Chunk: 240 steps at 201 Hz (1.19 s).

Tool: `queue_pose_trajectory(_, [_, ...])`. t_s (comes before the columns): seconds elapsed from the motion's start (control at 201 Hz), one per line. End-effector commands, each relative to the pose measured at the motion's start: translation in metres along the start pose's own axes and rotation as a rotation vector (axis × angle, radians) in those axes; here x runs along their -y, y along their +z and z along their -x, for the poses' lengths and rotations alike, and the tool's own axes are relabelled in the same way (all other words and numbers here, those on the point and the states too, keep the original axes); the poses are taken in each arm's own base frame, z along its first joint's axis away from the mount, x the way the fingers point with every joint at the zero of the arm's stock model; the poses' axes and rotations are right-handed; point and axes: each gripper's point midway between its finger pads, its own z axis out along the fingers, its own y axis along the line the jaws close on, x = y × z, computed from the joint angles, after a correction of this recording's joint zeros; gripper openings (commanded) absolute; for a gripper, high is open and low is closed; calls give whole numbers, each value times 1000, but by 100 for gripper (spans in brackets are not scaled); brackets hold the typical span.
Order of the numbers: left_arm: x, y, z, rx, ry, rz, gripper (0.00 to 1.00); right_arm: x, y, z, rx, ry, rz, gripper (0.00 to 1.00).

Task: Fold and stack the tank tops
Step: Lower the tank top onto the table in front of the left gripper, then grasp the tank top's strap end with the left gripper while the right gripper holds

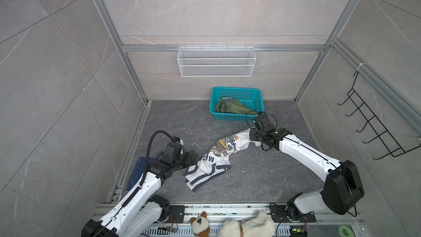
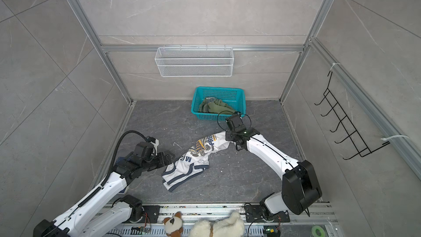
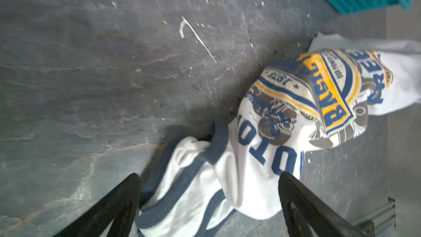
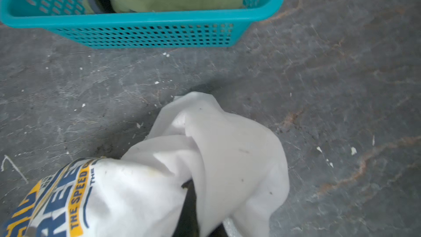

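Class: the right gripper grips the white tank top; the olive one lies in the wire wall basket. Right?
No: the olive tank top lies in the teal basket, as both top views show; the right gripper grips the white tank top.

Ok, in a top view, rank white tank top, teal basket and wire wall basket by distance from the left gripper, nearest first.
1. white tank top, at the left gripper, its trimmed end between the open jaws.
2. teal basket, on the floor at the back.
3. wire wall basket, hung higher on the back wall.
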Motion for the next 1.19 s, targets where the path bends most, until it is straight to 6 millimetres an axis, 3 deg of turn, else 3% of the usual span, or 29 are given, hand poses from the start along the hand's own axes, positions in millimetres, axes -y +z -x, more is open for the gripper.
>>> queue_pose_trajectory(0.0, [19, -1, -18, -79, 75, 12, 95, 16, -12, 0, 22, 67, -5, 0])
queue_pose_trajectory(0.219, [32, 17, -57, -197, 199, 99, 94, 35, -8, -7, 6, 102, -27, 0])
queue_pose_trajectory(0.363, [42, 38, -61, -208, 224, 116, 83, 34, -5, -11, -2, 109, -11, 0])
queue_pose_trajectory(0.543, [39, 50, -40, -125, 212, 195, 53, 42, -12, -10, 19, 103, -37, 0])
queue_pose_trajectory(0.647, [34, 45, -26, -49, 212, 232, 21, 44, -20, -6, 40, 87, -32, 0])
queue_pose_trajectory(0.821, [23, 18, 9, 99, 219, 329, 0, 5, -20, -5, 15, 22, 153, 0])
queue_pose_trajectory(0.976, [18, -6, 42, 196, 176, 331, 0, -38, -28, 17, 74, -56, 232, 0])
queue_pose_trajectory(1.125, [25, -4, 56, 213, 149, 273, 0, -60, -9, 49, 92, -55, 236, 0])
queue_pose_trajectory(1.19, [26, -4, 60, 211, 158, 293, 0, -71, -1, 50, 63, -53, 253, 0])
